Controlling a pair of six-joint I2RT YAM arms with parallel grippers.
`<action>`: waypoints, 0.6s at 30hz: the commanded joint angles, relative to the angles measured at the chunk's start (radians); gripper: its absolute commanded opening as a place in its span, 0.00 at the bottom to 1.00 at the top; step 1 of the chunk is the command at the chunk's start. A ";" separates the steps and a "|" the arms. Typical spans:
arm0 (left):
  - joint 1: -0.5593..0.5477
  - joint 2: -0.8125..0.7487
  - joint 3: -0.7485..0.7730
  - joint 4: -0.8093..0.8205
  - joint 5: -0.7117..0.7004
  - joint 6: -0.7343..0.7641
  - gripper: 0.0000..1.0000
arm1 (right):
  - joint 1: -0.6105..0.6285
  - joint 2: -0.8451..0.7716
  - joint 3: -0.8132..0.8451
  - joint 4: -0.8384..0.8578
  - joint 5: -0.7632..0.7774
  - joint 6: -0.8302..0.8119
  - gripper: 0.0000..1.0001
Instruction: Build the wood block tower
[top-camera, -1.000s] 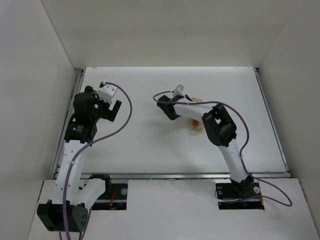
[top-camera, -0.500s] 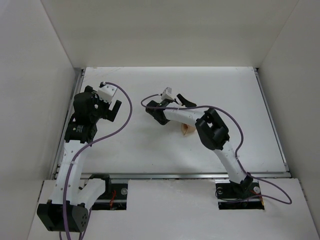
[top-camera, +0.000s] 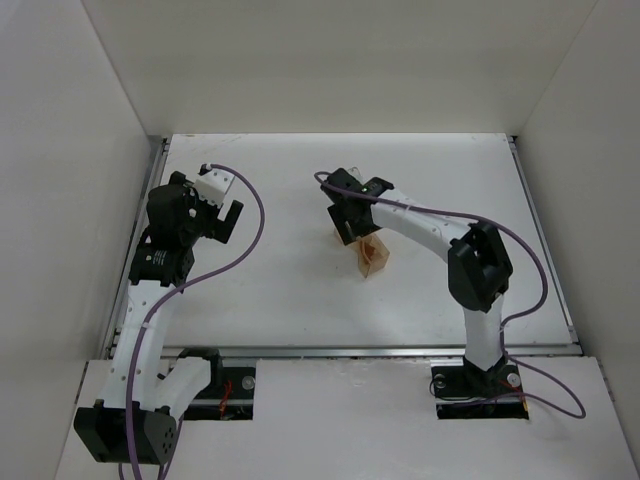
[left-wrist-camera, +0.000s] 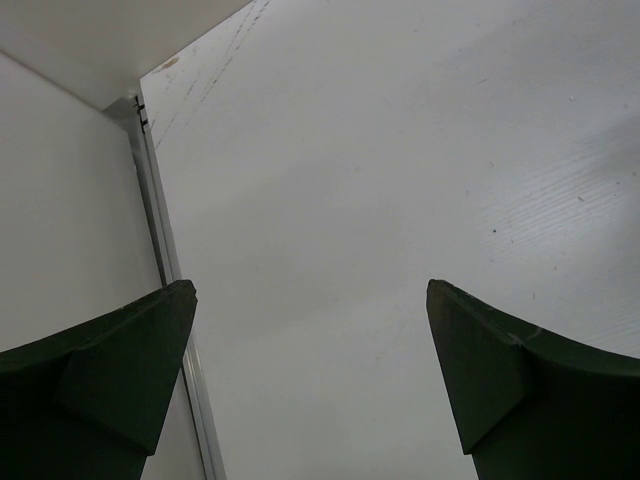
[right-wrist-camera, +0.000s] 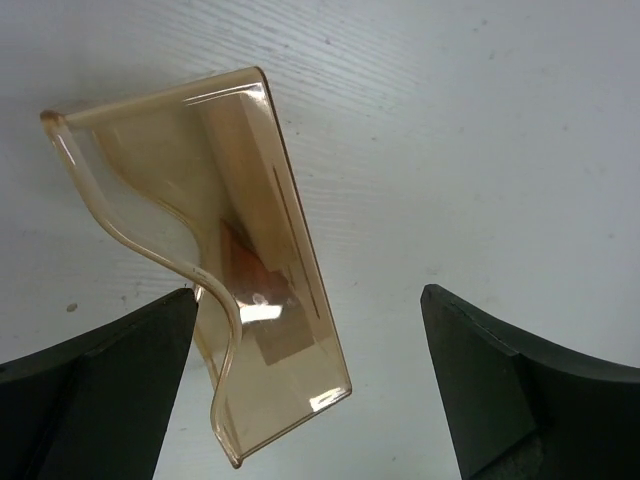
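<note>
Top external view: the left pincer (top-camera: 225, 220) hangs over the left of the tabletop (top-camera: 280, 290), well apart from the right pincer (top-camera: 352, 225), which is just beside an amber see-through case (top-camera: 372, 257).

Left wrist view: jaws spread wide, holding nothing.

Right wrist view: jaws wide, the case lies between them ungripped. Tan and reddish-brown patches (right-wrist-camera: 250, 275) show where the case walls overlap.
</note>
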 joint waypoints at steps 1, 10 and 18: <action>-0.004 -0.014 -0.013 0.019 0.017 0.008 1.00 | -0.050 -0.016 -0.018 0.069 -0.230 -0.066 1.00; -0.004 -0.033 -0.031 0.019 0.017 0.017 1.00 | -0.141 -0.054 -0.092 0.165 -0.394 -0.152 1.00; -0.004 -0.033 -0.022 0.010 0.017 0.017 1.00 | -0.141 -0.064 -0.113 0.251 -0.491 -0.152 0.73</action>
